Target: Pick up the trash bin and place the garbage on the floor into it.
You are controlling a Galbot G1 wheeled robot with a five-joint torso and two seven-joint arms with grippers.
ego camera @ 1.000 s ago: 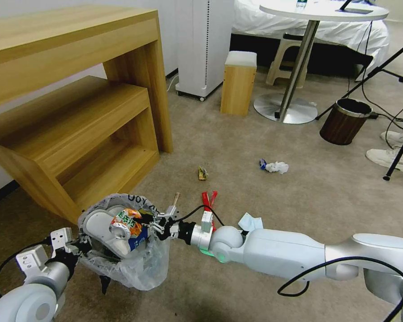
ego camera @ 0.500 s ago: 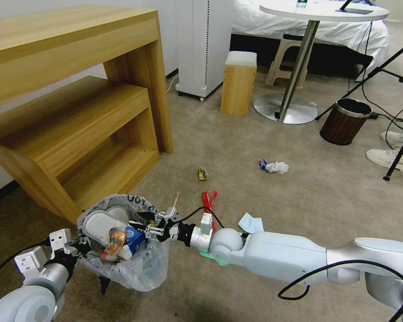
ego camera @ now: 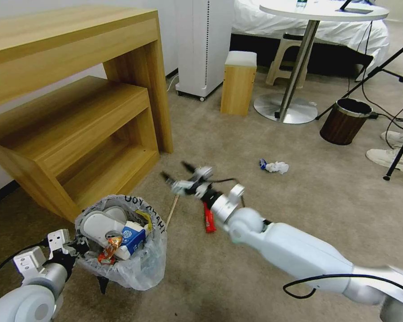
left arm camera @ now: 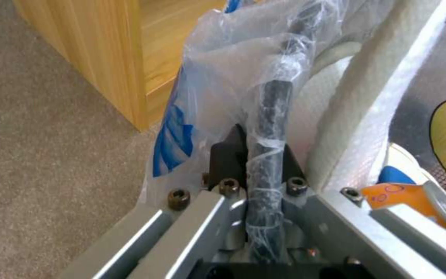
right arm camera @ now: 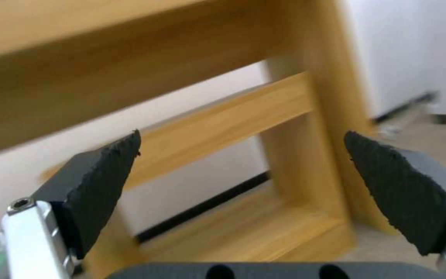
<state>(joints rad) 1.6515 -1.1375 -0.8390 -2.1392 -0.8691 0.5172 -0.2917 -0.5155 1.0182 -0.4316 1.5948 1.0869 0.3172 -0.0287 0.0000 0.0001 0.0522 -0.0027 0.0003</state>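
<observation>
The trash bin (ego camera: 136, 268), a small round bin lined with a crinkled clear bag, hangs at the lower left over the beige floor (ego camera: 264, 210). My left gripper (ego camera: 76, 248) is shut on its rim (left arm camera: 269, 116). Inside lie a white slipper (ego camera: 96, 223), a blue-white carton (ego camera: 132, 236) and an orange drink can (ego camera: 109, 251). My right gripper (ego camera: 177, 171) is open and holds nothing, raised over the carpet beyond the bin; its fingers (right arm camera: 104, 174) stand wide apart. On the floor lie a red wrapper (ego camera: 208, 222), a wooden stick (ego camera: 170, 211) and a white tissue (ego camera: 278, 167).
A wooden desk with a low shelf (ego camera: 76, 116) stands close to the left of the bin. Farther off are a white appliance (ego camera: 203, 44), a wooden stool (ego camera: 238, 82), a round table's base (ego camera: 285, 108), a brown wood-grain bin (ego camera: 345, 121) and tripod legs (ego camera: 400, 152).
The orange can has dropped from my right gripper into the bin. The right gripper has then pulled away from the bin, up and farther out, with its fingers open. The left arm holds still.
</observation>
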